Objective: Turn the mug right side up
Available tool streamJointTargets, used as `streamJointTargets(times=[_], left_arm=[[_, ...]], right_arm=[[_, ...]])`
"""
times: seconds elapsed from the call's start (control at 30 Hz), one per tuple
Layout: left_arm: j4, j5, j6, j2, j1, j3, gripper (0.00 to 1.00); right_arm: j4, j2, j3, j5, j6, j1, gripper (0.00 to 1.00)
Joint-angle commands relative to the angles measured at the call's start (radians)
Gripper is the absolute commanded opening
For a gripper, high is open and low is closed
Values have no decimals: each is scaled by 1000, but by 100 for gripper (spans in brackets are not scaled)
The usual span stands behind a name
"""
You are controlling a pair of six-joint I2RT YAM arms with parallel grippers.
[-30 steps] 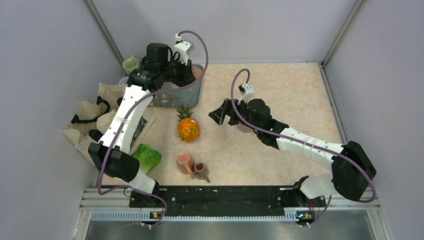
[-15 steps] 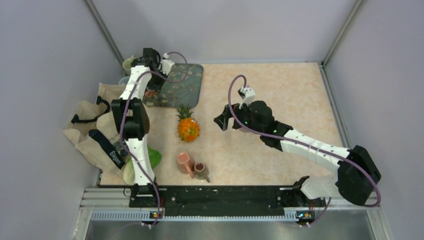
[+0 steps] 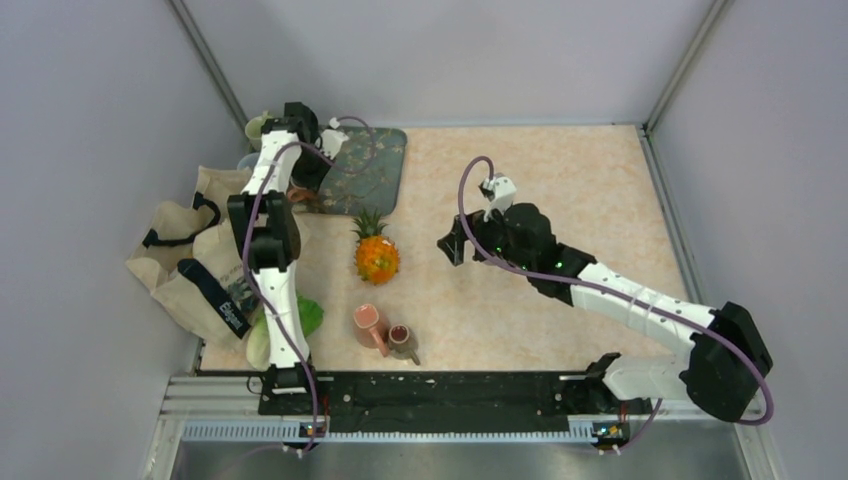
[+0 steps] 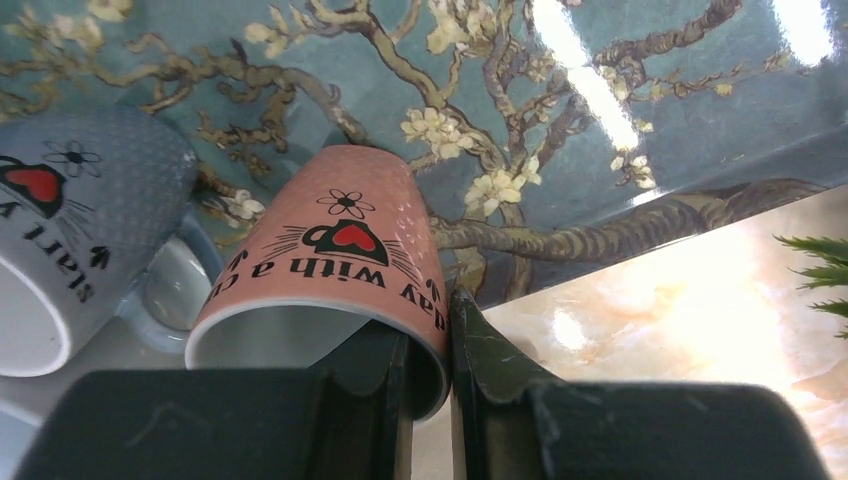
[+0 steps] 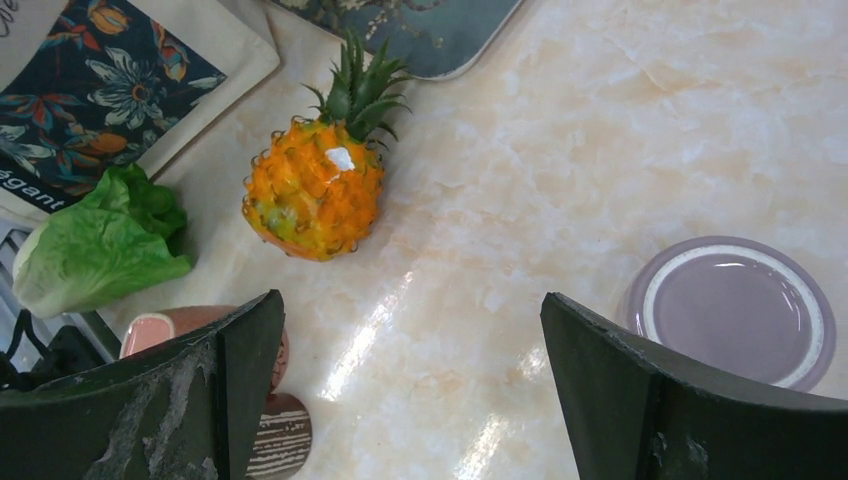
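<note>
Left claw point(image 4: 430, 345) is clamped on the rim of the pink mug point(image 4: 340, 240) — one finger inside the mouth, one outside. The mug sits tilted at the edge of the blossom-print tray point(image 4: 600, 130), just beside a grey mug point(image 4: 80, 190), its mouth toward the claw. The grasp looks made; standing it on its base is not yet done. Right claw point(image 5: 410, 330) hangs wide open over the bench point(image 5: 600, 130) — empty.

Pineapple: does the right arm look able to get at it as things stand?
Probably yes. The right pincer hangs open over bare tabletop, and the pineapple lies uncovered just ahead, apart from the lettuce.
</note>
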Motion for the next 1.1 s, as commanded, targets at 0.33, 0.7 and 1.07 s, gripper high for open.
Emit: streamJointTargets(times=[0.33, 0.7, 1.07], left_arm=[[142, 55, 0, -129, 15, -11, 67], [165, 354, -139, -461, 12, -253, 72], [184, 502, -233, -702, 13, -518, 72]], right_arm=[[-273, -54, 70, 182, -172, -101, 99], [-67, -162, -216, -125, -109, -397, 99], [-65, 63, -176, -160, -232, -401, 88]])
